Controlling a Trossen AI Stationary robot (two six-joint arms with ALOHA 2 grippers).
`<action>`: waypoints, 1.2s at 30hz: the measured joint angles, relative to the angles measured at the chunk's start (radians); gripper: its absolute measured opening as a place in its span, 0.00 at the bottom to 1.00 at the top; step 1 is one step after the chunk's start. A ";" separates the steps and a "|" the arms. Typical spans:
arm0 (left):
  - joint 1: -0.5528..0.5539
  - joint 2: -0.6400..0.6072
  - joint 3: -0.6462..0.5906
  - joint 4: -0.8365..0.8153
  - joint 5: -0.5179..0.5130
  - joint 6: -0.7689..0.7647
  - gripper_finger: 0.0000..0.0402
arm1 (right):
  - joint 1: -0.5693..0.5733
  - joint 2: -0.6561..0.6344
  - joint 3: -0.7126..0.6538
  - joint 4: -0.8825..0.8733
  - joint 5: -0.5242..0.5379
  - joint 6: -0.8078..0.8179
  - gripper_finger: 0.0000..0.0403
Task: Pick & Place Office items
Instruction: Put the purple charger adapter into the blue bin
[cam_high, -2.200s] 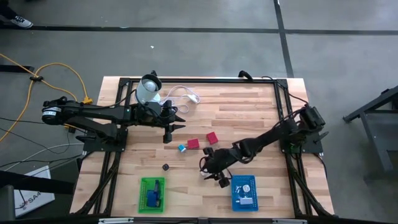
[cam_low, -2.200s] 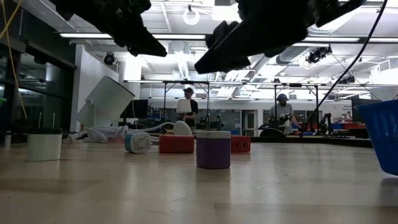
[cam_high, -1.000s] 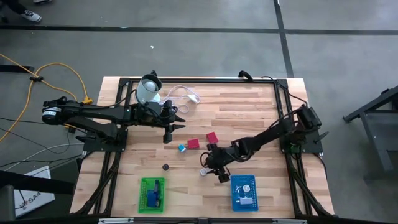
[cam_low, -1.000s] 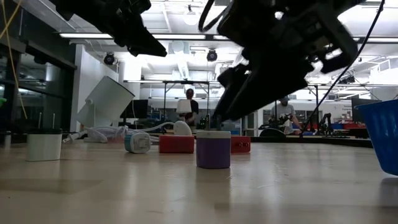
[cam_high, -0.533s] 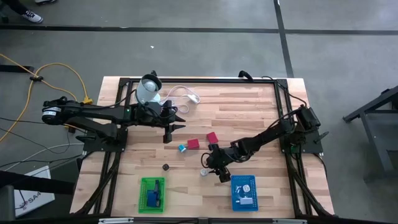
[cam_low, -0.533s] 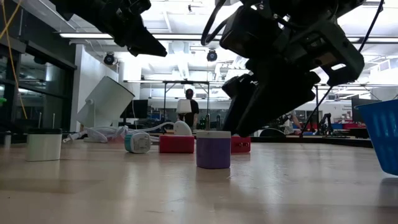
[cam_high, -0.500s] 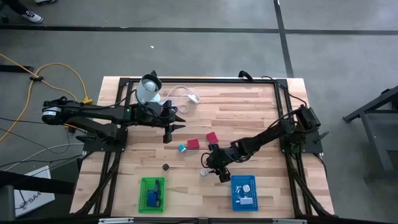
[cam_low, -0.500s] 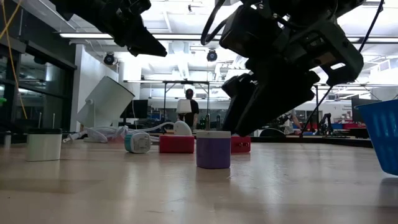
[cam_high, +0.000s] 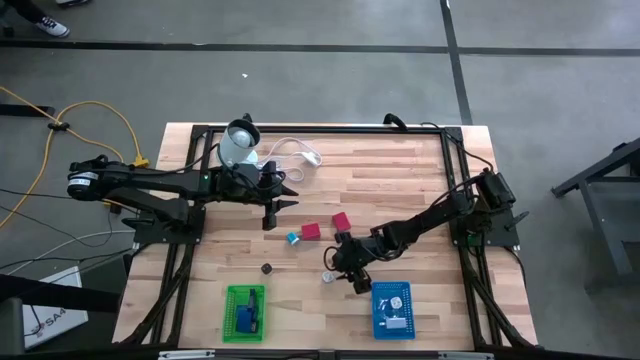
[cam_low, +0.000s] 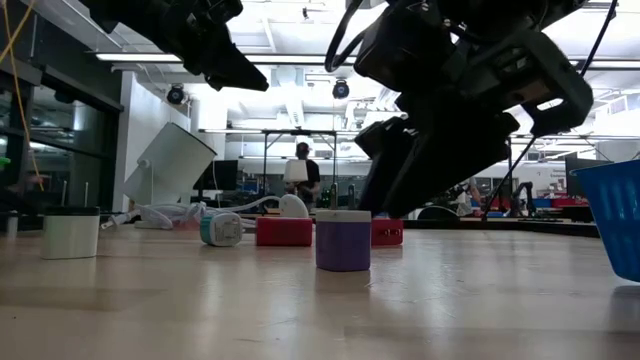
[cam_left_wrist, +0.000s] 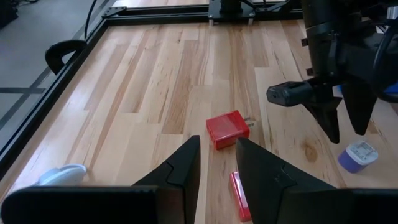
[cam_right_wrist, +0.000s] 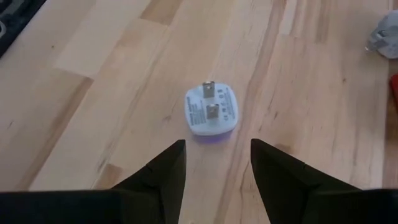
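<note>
- I am counting two red blocks on the bench (cam_high: 400, 180): one red block (cam_high: 311, 231) and a second red block (cam_high: 342, 221) just beside it, both near the middle.
- A small blue and white piece (cam_high: 292, 238) is lying just beside the first red block, and a tiny dark round piece (cam_high: 266, 268) is sitting apart, nearer the front.
- I am hovering my right gripper (cam_right_wrist: 214, 163) with fingers partly open, directly over a purple and white plug adapter (cam_right_wrist: 211, 111) that is standing prongs-up on the bench.
- My left gripper (cam_left_wrist: 217, 165) is waiting behind and to the left of the red blocks, fingers narrowly parted and empty.
- Two bins are standing at the front edge: a green bin (cam_high: 245, 312) holding a blue item, and a blue bin (cam_high: 393, 311) holding pale pieces I cannot make out.
- A white lamp is leaning at the back, beside a white cable (cam_high: 295, 153).
- In the low view, my right arm is showing just above the farther red block.
</note>
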 joint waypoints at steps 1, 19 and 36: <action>0.000 0.000 0.000 0.000 0.000 0.000 0.24 | 0.000 0.000 0.000 0.001 -0.010 0.000 0.41; 0.000 0.000 0.000 0.000 0.000 0.000 0.24 | -0.001 0.000 0.000 0.022 -0.035 -0.010 0.46; 0.000 0.000 0.000 0.000 0.000 0.000 0.24 | -0.002 0.000 0.000 0.048 0.017 -0.039 0.49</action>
